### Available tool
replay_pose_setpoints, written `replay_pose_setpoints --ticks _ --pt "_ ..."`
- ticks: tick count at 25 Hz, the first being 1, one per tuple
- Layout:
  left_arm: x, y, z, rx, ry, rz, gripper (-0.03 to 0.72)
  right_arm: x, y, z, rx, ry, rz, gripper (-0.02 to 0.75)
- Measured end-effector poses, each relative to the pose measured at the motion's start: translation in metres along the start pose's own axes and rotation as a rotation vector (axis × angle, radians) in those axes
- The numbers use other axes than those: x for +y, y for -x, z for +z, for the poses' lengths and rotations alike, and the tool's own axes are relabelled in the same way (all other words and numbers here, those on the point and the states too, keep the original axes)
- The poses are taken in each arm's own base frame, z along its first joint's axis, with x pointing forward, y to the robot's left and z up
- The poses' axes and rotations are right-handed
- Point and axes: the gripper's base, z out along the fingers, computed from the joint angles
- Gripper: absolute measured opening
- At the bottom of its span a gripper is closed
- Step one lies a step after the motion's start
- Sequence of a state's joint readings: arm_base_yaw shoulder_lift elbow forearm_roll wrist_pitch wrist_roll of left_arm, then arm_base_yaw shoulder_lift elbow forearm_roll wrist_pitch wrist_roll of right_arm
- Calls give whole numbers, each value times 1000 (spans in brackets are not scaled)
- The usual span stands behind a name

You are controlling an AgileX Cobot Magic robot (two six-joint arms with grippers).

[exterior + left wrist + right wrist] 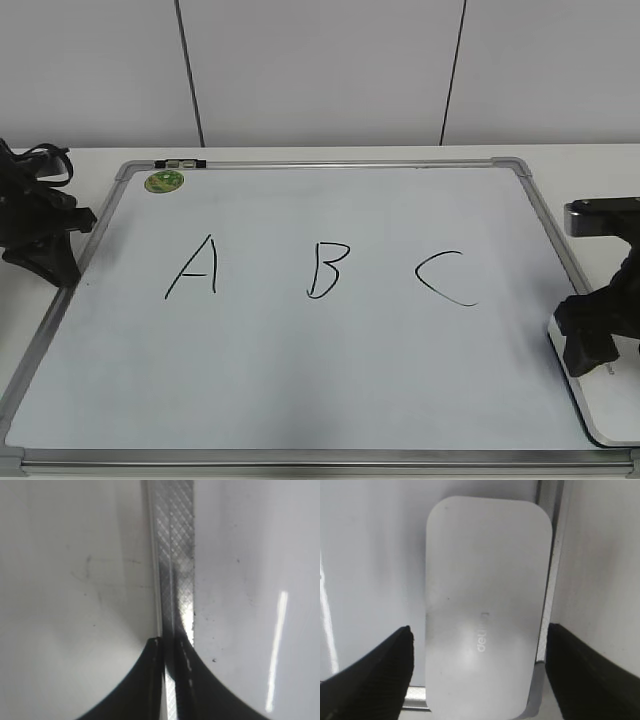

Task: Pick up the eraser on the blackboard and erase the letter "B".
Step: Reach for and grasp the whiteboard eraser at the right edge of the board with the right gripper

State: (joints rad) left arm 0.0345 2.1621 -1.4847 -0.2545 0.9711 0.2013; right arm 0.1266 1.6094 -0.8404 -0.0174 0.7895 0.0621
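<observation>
The blackboard [330, 380] is a white board with a silver frame, lying flat on the table. A black "A" [194, 268], the letter "B" [326, 270] and a "C" [446, 277] are drawn across its middle. The white eraser [612, 402] lies at the board's near right corner, over the frame. In the right wrist view the eraser [487, 580] fills the middle, printed side up. My right gripper [480, 635] is open, one finger on each side of the eraser, with gaps to it; it also shows in the exterior view [590, 340]. My left gripper [45, 245] is shut and empty over the board's left frame [175, 555].
A round green sticker [164, 181] sits at the board's far left corner. The white table [300, 155] extends behind the board to a white panelled wall. The board's corner piece [540, 695] shows under the eraser.
</observation>
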Motion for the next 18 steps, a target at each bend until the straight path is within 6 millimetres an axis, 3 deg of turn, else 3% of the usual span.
replay_pose_setpoints --ticks 18 --pt "0 0 0 0 -2 -1 15 0 4 24 48 -7 4 596"
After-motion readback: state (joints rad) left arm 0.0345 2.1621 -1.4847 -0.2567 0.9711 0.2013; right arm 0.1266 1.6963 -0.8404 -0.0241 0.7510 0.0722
